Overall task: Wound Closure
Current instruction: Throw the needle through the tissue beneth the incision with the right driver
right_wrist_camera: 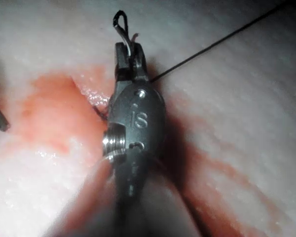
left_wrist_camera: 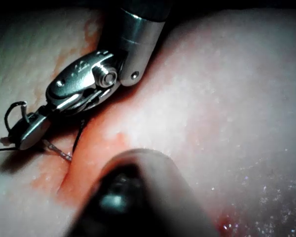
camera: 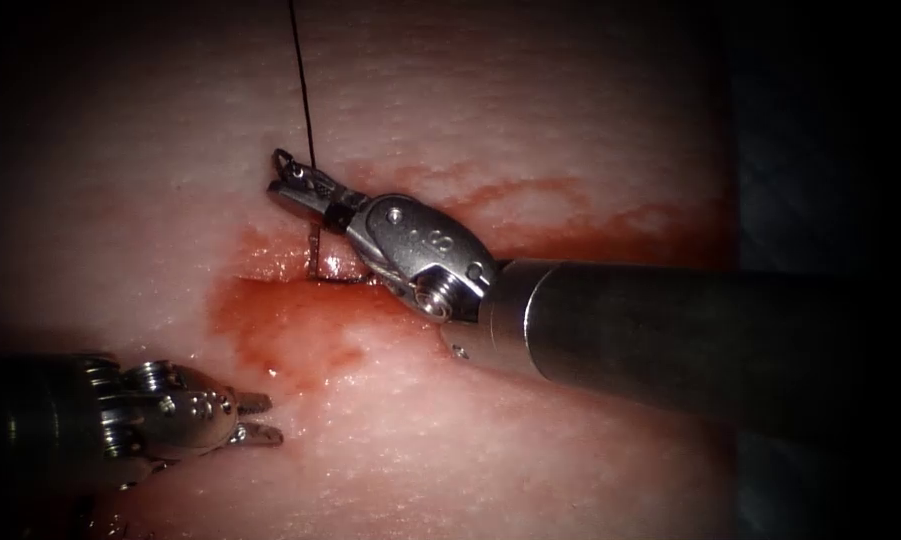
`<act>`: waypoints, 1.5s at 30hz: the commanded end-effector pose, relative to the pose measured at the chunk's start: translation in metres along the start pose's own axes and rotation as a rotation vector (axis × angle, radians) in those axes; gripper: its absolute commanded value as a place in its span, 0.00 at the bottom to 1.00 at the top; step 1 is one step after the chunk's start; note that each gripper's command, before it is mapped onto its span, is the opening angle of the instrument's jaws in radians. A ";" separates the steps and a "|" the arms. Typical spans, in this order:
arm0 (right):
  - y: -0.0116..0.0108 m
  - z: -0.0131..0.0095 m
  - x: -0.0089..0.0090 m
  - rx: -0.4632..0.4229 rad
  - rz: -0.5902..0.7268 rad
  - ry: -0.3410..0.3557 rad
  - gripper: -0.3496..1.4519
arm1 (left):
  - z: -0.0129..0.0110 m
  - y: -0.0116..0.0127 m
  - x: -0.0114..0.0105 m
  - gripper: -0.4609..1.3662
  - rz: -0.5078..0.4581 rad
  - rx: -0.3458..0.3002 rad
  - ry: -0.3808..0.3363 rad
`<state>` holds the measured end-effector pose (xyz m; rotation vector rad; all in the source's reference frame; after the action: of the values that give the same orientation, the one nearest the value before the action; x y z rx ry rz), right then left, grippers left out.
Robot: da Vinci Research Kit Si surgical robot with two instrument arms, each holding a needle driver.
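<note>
The tissue (camera: pixel 530 90) lay pale across the endoscope view, with red fluid (camera: pixel 280 325) pooled around the cut (camera: pixel 315 278) and streaked off toward the right. The right tool (camera: pixel 292 187) reached in from the right over the cut, its jaws pressed together on the thread. A small curved loop of the thread stood clear above the jaw tips, out of the tissue, at the upper left end of the cut. The thread (camera: pixel 302 80) ran from there straight up and out of the picture; a short dark strand also dropped from the jaws into the cut. The left tool (camera: pixel 260 418) rested low on the left, well apart from the cut, its jaws slightly spread and holding nothing.
</note>
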<state>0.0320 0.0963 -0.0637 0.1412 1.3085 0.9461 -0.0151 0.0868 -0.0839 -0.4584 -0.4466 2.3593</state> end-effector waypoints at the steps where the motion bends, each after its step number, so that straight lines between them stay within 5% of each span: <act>1: 0.0001 0.0001 -0.0001 -0.004 -0.001 -0.001 0.00 | 0.0001 0.0000 -0.0002 0.29 0.001 -0.003 0.008; 7: 0.0006 0.0004 0.0000 -0.011 0.011 -0.010 0.00 | 0.0007 0.0001 -0.0004 0.32 0.002 -0.015 0.056; 45: 0.0027 0.0018 0.0025 -0.034 0.083 -0.021 0.00 | 0.0069 -0.0028 -0.0058 0.35 -0.035 -0.075 0.042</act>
<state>0.0320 0.1004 -0.0634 0.1808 1.2742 1.0341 -0.0123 0.0834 -0.0753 -0.5340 -0.5221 2.2956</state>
